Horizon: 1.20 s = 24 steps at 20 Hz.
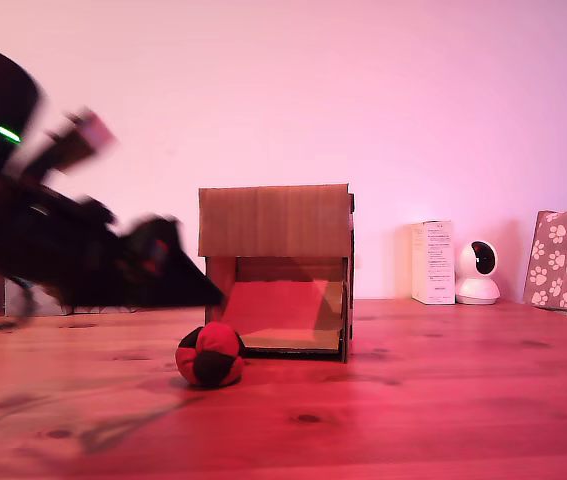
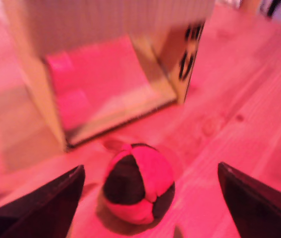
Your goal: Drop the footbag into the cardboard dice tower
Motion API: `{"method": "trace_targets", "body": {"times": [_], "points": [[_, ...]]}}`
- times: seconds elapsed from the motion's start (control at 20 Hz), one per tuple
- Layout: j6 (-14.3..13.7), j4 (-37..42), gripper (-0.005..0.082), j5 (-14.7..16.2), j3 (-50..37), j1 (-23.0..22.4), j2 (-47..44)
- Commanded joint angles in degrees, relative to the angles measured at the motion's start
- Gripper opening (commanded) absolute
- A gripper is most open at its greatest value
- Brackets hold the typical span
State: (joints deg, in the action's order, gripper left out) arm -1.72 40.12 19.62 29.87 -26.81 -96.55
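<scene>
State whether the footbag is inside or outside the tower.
Outside. The footbag lies on the table before the tower's lower opening, between the open pincer's fingers, ungrasped.

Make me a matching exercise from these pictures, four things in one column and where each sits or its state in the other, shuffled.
Things:
1. red and black panelled footbag
2. brown corrugated cardboard dice tower
3. black gripper
4. round white camera

Descriptions:
A. open, fingers either side of the ball
B. by the wall, at the exterior view's right
C. on the wooden table just before the tower's opening
D. upright, ramp showing in its lower front

Pairs: 1-C, 2-D, 3-A, 4-B
</scene>
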Motion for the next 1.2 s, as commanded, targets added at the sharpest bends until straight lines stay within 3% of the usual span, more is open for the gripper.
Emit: {"method": "trace_targets", "body": {"times": [0.0,0.15,0.25,0.4,0.45,0.5,0.75,1.0,1.15], "points": [[-0.3,-0.6,0.0778,0.6,1.1,-0.3,-2.8],[-0.3,-4.7,0.0777,0.9,5.4,-0.3,-6.7],[-0.4,-9.1,0.0698,0.9,8.0,-0.3,-8.5],[-0.5,-13.7,0.0298,0.9,10.4,-0.3,-9.3],[-0.5,-13.7,0.0206,0.9,10.6,-0.3,-9.3],[-0.7,-13.8,0.0169,0.9,10.7,-0.3,-9.2],[-1.0,-24.5,0.0164,1.1,10.8,-0.3,-2.6],[-1.4,-36.5,0.0164,2.9,10.8,-0.3,13.6],[-1.4,-38.8,0.0164,2.9,10.8,-0.3,22.4]]}}
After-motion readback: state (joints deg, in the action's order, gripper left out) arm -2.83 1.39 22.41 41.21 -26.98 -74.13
